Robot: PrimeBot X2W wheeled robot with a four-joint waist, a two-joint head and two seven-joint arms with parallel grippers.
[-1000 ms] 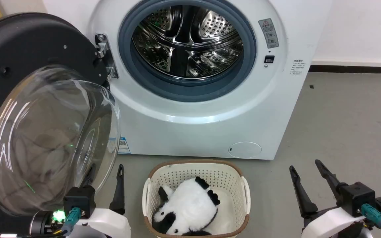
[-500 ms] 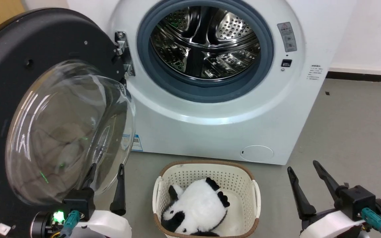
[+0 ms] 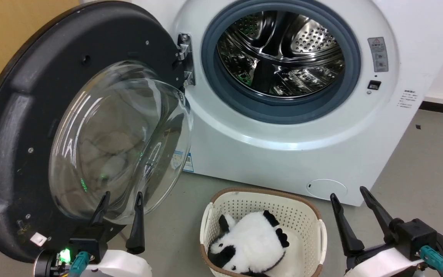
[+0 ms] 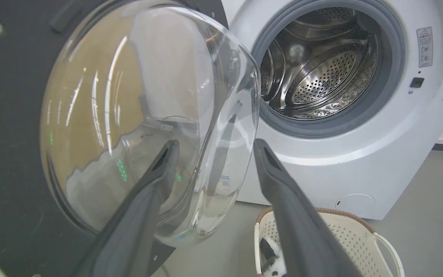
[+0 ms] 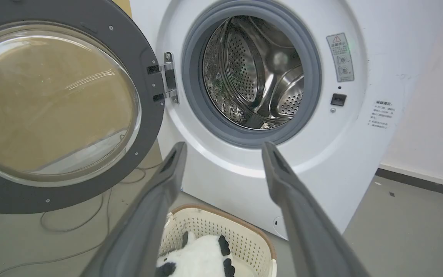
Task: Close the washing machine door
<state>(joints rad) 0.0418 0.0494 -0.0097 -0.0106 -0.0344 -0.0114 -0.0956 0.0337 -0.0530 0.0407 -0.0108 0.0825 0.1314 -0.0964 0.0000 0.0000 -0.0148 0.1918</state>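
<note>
- The washing machine (image 3: pixel 290 154) is showing white, its drum (image 3: pixel 283 57) gleaming silver with a dotted hole pattern inside a grey rubber ring (image 3: pixel 283 113).
- The washing machine door (image 3: pixel 10 127) is showing a black rim around clear glass.
- The basket (image 3: pixel 262 202) is showing cream, brown-rimmed, with gridded holes.
- The plush toy (image 3: pixel 252 242) is showing black-and-white patches.
- The floor (image 3: pixel 429 161) is showing grey.
- The wall (image 3: pixel 10 34) at upper left is showing ochre.

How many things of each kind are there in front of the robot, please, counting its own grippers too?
washing machine: 1
washing machine door: 1, swung open
laundry basket: 1
plush panda: 1, lying in the basket
grippers: 2, the left gripper and the right gripper, both open
Total: 6
</note>
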